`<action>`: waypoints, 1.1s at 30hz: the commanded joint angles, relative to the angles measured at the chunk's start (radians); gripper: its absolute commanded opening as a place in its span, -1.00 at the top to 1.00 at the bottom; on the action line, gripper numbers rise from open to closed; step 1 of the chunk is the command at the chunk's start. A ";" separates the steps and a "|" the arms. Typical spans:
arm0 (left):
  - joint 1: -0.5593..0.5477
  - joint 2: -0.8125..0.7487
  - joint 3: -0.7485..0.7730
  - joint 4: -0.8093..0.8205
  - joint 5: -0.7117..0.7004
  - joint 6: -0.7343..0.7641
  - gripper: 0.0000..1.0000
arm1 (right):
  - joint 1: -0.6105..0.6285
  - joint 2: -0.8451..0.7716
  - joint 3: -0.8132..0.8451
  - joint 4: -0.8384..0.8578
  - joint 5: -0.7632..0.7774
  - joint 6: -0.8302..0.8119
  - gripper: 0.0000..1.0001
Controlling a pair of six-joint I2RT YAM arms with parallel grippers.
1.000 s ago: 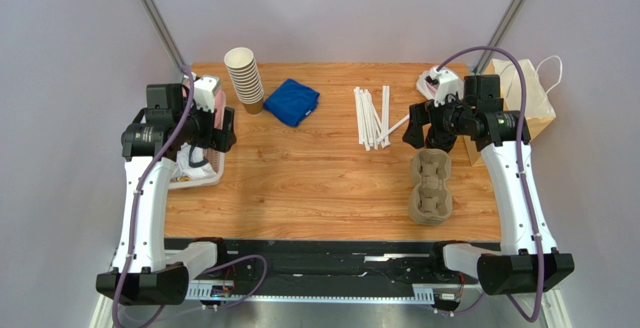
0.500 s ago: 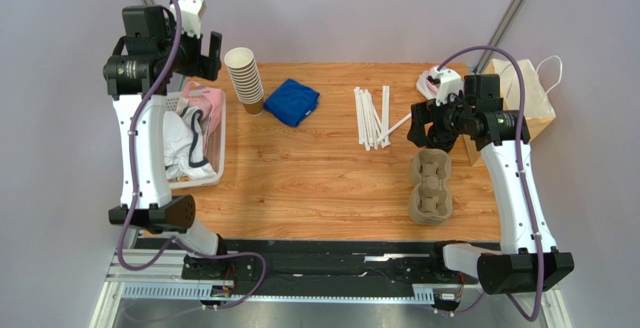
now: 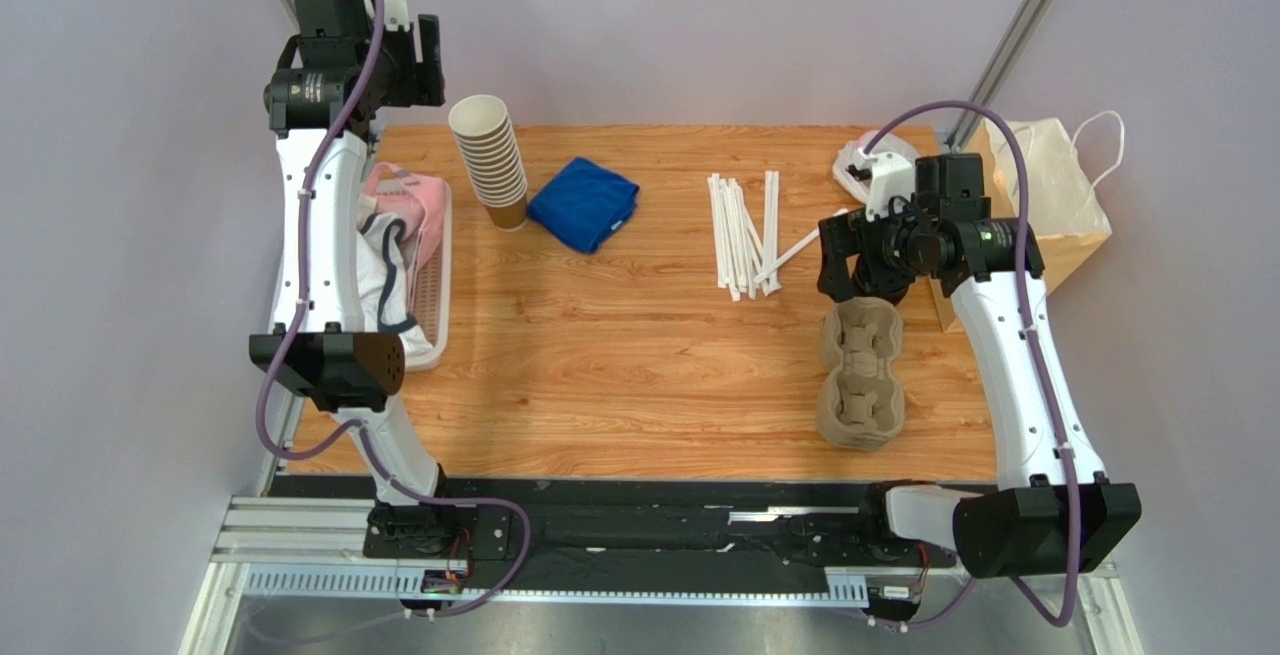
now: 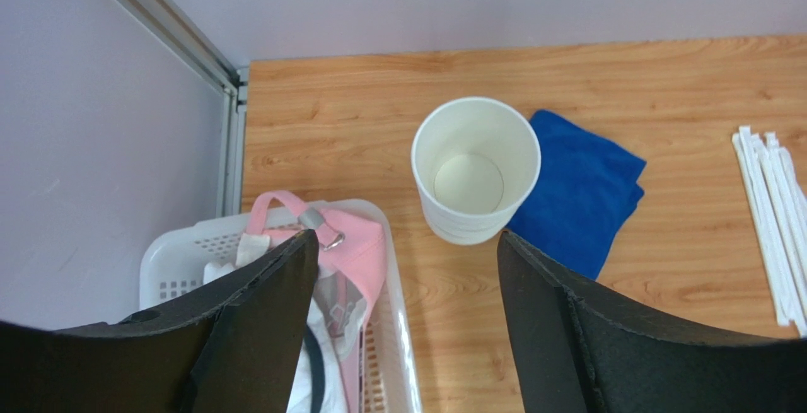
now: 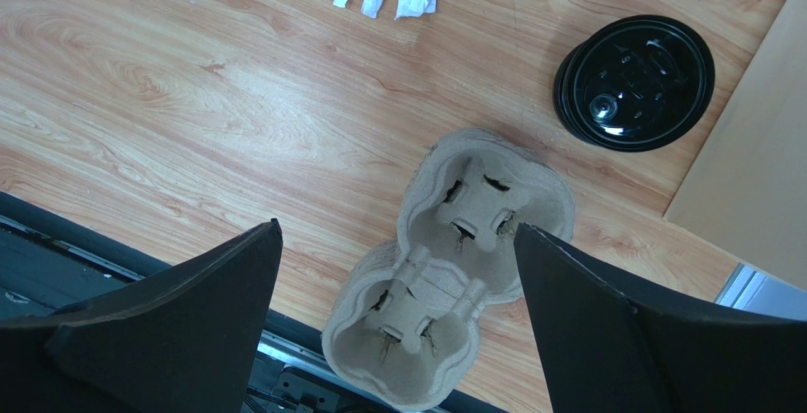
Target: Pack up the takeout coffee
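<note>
1. Left gripper (image 4: 405, 241): fingers apart, empty, high above cup stack (image 4: 475, 169).
2. Right gripper (image 5: 397, 227): fingers apart, empty, over carrier (image 5: 431, 290).
3. Takeout coffee: cups, lids, straws and carrier in view.

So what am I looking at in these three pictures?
Two robot arms mounted on a metal frame in front of a wooden table, each ending in a two-finger gripper. The wide picture looks down from above; the other two come from wrist cameras, the dark wedges being fingers. The left gripper hangs open high up, near a stack of paper cups, by a blue cloth and white basket. The right gripper hangs open over a pulp cup carrier, near black lids, straws and a paper bag. Nothing is held.
</note>
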 commanded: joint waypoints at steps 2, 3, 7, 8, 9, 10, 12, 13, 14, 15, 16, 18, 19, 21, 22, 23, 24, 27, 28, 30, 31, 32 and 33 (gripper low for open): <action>0.001 0.058 0.003 0.140 -0.021 -0.139 -0.50 | -0.004 0.014 -0.017 0.030 0.021 -0.010 -1.00; 0.001 0.066 0.003 0.141 -0.019 -0.147 -0.49 | -0.004 0.017 -0.020 0.033 0.026 -0.007 -1.00; 0.000 0.115 -0.005 0.152 -0.027 -0.184 -0.35 | -0.004 0.037 -0.027 0.050 0.038 0.042 -1.00; 0.001 0.123 -0.007 0.152 -0.027 -0.186 -0.31 | -0.004 0.042 -0.030 0.055 0.038 0.058 -1.00; 0.000 0.131 -0.007 0.153 -0.027 -0.193 -0.27 | -0.004 0.042 -0.031 0.060 0.029 0.092 -1.00; 0.001 0.146 -0.010 0.153 -0.031 -0.198 -0.23 | -0.004 0.044 -0.034 0.061 0.023 0.103 -1.00; 0.000 0.164 -0.011 0.160 -0.031 -0.206 -0.18 | -0.004 0.041 -0.040 0.069 0.005 0.123 -1.00; 0.001 0.183 -0.008 0.161 -0.034 -0.210 -0.17 | -0.002 0.037 -0.045 0.070 0.003 0.125 -1.00; 0.001 0.190 -0.005 0.163 -0.037 -0.210 -0.15 | -0.004 0.036 -0.046 0.073 0.006 0.126 -1.00; 0.000 0.198 -0.004 0.166 -0.041 -0.213 -0.14 | -0.002 0.037 -0.048 0.075 0.011 0.126 -1.00; 0.000 0.212 -0.001 0.167 -0.042 -0.215 -0.10 | -0.002 0.037 -0.045 0.075 0.012 0.126 -1.00; 0.000 0.233 0.006 0.167 -0.047 -0.219 -0.03 | -0.002 0.041 -0.043 0.076 0.018 0.135 -1.00; 0.000 0.238 0.009 0.170 -0.047 -0.222 -0.01 | -0.002 0.044 -0.042 0.078 0.020 0.143 -1.00; 0.000 0.255 0.013 0.169 -0.050 -0.224 0.01 | -0.002 0.048 -0.042 0.087 0.015 0.154 -1.00; 0.001 0.258 0.015 0.169 -0.051 -0.224 0.01 | -0.004 0.048 -0.042 0.089 0.014 0.160 -1.00; 0.000 0.264 0.015 0.169 -0.053 -0.223 0.02 | -0.002 0.051 -0.037 0.090 0.014 0.160 -1.00; 0.000 0.270 0.018 0.169 -0.053 -0.222 0.03 | -0.004 0.056 -0.033 0.089 0.017 0.161 -1.00; 0.003 0.287 0.023 0.170 -0.051 -0.222 0.11 | -0.004 0.060 -0.022 0.084 0.029 0.158 -1.00; 0.003 0.290 0.024 0.166 -0.053 -0.226 0.14 | -0.002 0.062 -0.022 0.084 0.029 0.158 -1.00; 0.008 0.296 0.024 0.166 -0.053 -0.230 0.24 | -0.002 0.064 -0.020 0.086 0.028 0.160 -1.00; 0.008 0.298 0.026 0.163 -0.047 -0.233 0.28 | -0.002 0.067 -0.020 0.086 0.028 0.161 -1.00; 0.009 0.299 0.027 0.161 -0.044 -0.238 0.31 | -0.004 0.067 -0.020 0.086 0.026 0.160 -1.00; 0.011 0.299 0.029 0.160 -0.039 -0.238 0.38 | -0.004 0.070 -0.017 0.087 0.026 0.161 -1.00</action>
